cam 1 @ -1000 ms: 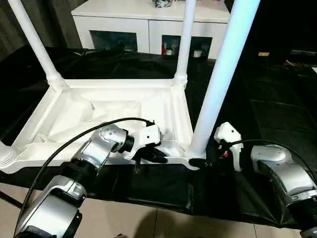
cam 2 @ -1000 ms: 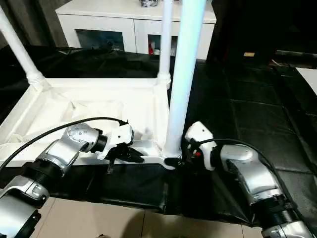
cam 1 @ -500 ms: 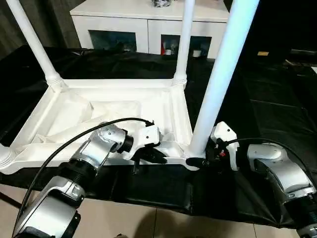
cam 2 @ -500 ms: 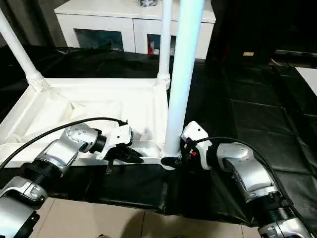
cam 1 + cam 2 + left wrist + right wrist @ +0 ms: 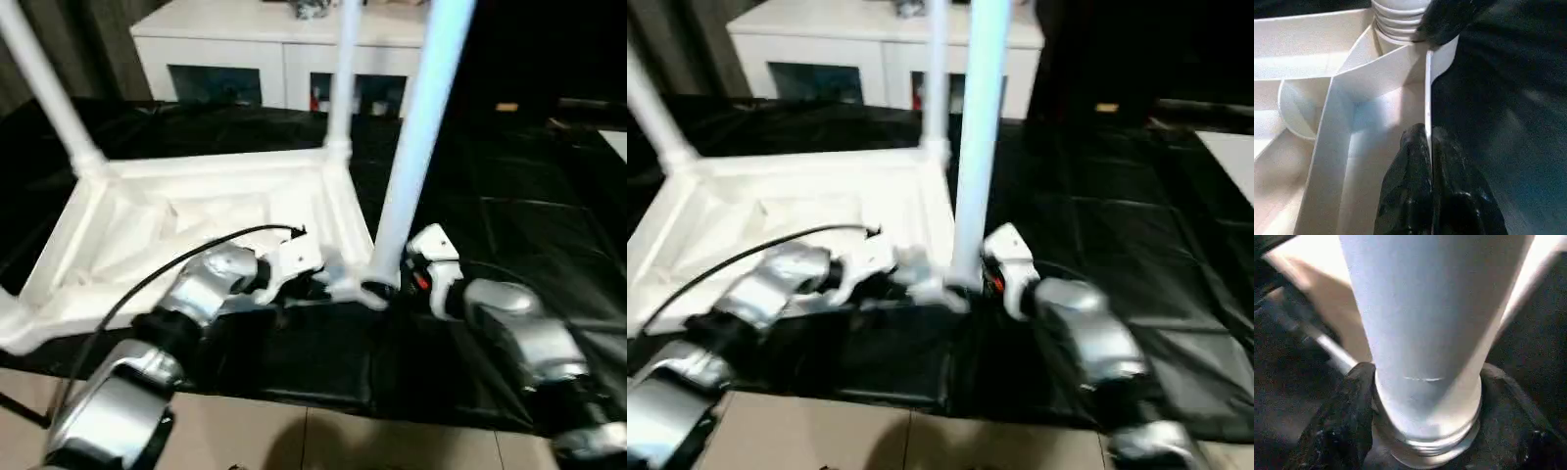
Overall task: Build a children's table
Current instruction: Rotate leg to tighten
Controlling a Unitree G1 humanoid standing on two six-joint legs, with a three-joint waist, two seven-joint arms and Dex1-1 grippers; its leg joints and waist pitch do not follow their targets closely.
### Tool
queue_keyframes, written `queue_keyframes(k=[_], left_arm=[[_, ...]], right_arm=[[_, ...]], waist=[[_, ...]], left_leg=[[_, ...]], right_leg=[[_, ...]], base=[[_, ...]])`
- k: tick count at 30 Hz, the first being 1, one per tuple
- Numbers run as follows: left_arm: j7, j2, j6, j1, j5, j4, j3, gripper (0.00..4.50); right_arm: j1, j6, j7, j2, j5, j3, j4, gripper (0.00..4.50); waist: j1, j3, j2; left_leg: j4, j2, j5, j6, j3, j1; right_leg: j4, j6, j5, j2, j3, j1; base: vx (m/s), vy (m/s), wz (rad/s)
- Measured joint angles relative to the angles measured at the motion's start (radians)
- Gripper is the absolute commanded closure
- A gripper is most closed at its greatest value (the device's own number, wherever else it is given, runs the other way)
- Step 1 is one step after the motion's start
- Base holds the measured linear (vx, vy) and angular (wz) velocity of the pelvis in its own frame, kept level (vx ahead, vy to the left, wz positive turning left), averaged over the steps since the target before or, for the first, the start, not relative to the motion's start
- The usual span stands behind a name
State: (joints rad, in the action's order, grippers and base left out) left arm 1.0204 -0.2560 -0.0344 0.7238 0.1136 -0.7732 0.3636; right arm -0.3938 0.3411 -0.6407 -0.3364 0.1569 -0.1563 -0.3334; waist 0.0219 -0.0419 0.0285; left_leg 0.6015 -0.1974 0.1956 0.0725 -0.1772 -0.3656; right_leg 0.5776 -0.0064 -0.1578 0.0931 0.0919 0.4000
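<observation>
The white tabletop (image 5: 196, 211) lies upside down on a black mat, ribbed underside up. Four white legs stand in its corner sockets: far left (image 5: 44, 88), far right (image 5: 343, 78), near right and near left. My left gripper (image 5: 318, 287) is shut on the tabletop's thin near rim wall (image 5: 1428, 88), close to the near right corner; its fingers (image 5: 1410, 171) pinch that wall. My right gripper (image 5: 384, 290) reaches in from the right. Its two black fingers (image 5: 1349, 416) press on both sides of the near right leg's flared base (image 5: 1425, 396).
A white cabinet (image 5: 245, 44) with dark glass doors stands behind the mat. The black mat (image 5: 509, 166) stretches to the right of the tabletop. Tiled floor (image 5: 294, 441) runs along the near edge. A black cable (image 5: 176, 259) arcs over my left forearm.
My right gripper has moved in from the right and closed its fingers on the near right leg's base. The left gripper keeps its pinch on the rim. The camera has shifted.
</observation>
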Motion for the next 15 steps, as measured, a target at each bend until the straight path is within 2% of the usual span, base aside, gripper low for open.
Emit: queue_keyframes(k=[2, 4, 7, 10, 15], left_arm=[[-0.04, 0.024, -0.008, 0.009, 0.0, -0.021, -0.005, 4.5], [-0.128, 0.067, -0.025, 0.049, 0.008, -0.09, -0.017, 4.5], [-0.204, 0.111, -0.036, 0.076, 0.019, -0.141, -0.033, 4.5], [-0.285, 0.151, -0.047, 0.122, 0.021, -0.216, -0.047, 4.5], [-0.312, 0.164, -0.047, 0.135, 0.02, -0.239, -0.06, 4.5]], right_arm=[[-0.006, 0.004, 0.077, 0.034, -0.011, 0.01, -0.012, 1.83], [-0.047, 0.01, 0.255, 0.125, -0.057, 0.028, -0.066, 1.83], [-0.079, 0.008, 0.41, 0.182, -0.089, 0.041, -0.116, 1.83], [-0.146, -0.009, 0.614, 0.285, -0.099, 0.1, -0.22, 1.83], [-0.18, -0.103, 0.685, 0.325, -0.11, 0.115, -0.307, 1.83]], waist=[[-0.006, 0.0, 0.0], [-0.017, 0.0, 0.0], [-0.02, 0.0, 0.001], [-0.024, 0.001, 0.001], [-0.025, 0.001, 0.001]], left_leg=[[0.0, 0.0, 0.0, 0.0, 0.0, 0.0], [0.0, 0.001, 0.0, 0.0, 0.0, 0.0], [0.0, 0.003, 0.0, 0.0, 0.002, 0.0], [0.0, 0.004, 0.0, 0.0, 0.003, -0.001], [0.0, 0.004, 0.0, 0.0, 0.003, -0.001]], right_leg=[[0.0, 0.0, 0.0, 0.0, 0.0, 0.0], [0.0, 0.0, 0.0, 0.0, 0.0, 0.0], [0.0, 0.0, 0.0, 0.001, -0.001, 0.0], [0.0, 0.0, 0.0, 0.001, -0.001, 0.001], [0.0, -0.006, 0.004, 0.001, -0.001, 0.0]], base=[[0.0, 0.0, 0.0], [0.0, 0.0, 0.0], [0.0, 0.0, 0.0], [0.0, 0.0, 0.0], [0.0, 0.0, 0.0]])
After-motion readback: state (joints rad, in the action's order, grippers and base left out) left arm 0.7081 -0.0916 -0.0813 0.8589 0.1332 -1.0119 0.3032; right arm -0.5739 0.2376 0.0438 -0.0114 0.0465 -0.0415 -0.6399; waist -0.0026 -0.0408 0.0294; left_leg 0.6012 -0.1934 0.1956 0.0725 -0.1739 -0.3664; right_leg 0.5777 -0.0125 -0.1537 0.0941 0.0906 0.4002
